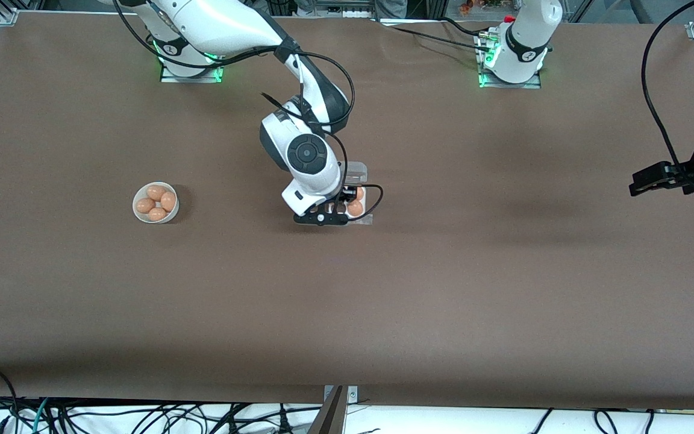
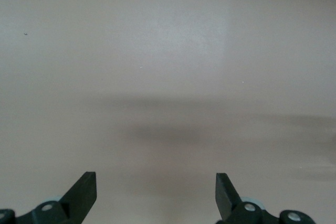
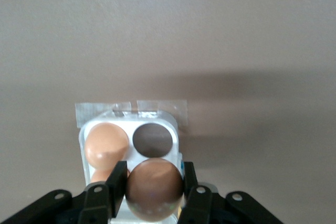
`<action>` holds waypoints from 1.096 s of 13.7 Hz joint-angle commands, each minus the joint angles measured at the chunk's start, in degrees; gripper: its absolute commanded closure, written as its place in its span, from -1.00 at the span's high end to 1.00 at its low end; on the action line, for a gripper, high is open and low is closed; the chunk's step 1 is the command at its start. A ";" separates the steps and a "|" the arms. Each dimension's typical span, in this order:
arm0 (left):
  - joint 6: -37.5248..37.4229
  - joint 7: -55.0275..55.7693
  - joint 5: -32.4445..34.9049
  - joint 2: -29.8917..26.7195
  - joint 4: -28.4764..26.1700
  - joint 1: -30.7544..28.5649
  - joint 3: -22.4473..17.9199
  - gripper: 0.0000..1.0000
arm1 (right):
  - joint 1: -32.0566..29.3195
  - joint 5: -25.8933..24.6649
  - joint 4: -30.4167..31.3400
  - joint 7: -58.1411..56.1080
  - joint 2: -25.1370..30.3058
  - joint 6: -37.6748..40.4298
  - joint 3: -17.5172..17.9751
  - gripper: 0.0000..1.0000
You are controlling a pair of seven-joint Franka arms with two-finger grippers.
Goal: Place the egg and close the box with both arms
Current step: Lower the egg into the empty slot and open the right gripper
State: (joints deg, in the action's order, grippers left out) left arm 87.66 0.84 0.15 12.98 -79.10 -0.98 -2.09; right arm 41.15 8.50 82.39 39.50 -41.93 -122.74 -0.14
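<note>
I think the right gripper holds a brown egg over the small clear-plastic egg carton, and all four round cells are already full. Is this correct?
Not fully. The right gripper does hold a brown egg over the small clear-plastic egg carton, but the right wrist view shows one round cell that is empty.

Right gripper (image 1: 336,211): over the box (image 1: 359,194), mid-table.
Left gripper (image 1: 639,182): waits over table edge.
Bowl (image 1: 155,202): four eggs.

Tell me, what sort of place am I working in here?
Likely a robotics lab bench: a bare brown table with two bolted-down arms, loose cables along its edge, and only an egg box and bowl as props.
</note>
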 commanded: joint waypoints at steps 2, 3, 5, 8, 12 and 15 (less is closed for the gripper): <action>-0.65 0.12 -0.24 0.02 0.88 -0.16 -0.02 1.00 | 0.60 1.17 -1.97 -0.12 -2.18 -2.07 -0.48 -0.82; -0.65 0.03 -0.24 0.02 0.88 -0.16 -0.02 1.00 | 0.77 1.25 -1.97 0.14 -2.54 -2.16 -0.48 -0.82; -0.65 0.12 -0.41 0.02 0.79 -0.16 -0.02 1.00 | 1.04 1.78 -1.97 0.58 -3.06 -2.59 -0.13 -0.82; -0.65 0.21 -0.77 0.02 0.79 -0.08 -0.02 1.00 | 1.39 2.57 -1.89 0.58 -3.15 -2.77 -0.04 -0.81; -0.65 0.21 -0.85 0.02 0.79 -0.08 -0.02 1.00 | 1.30 2.40 -1.89 -0.29 -3.33 -2.86 -0.13 0.98; -0.65 0.21 -0.77 0.02 0.79 -0.08 -0.02 1.00 | 1.13 2.04 -1.97 -0.82 -3.16 -2.86 -0.30 1.00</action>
State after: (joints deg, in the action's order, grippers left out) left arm 87.66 0.85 0.15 12.98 -79.10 -0.98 -2.09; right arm 42.10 9.96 82.13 39.41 -44.23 -125.98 -0.10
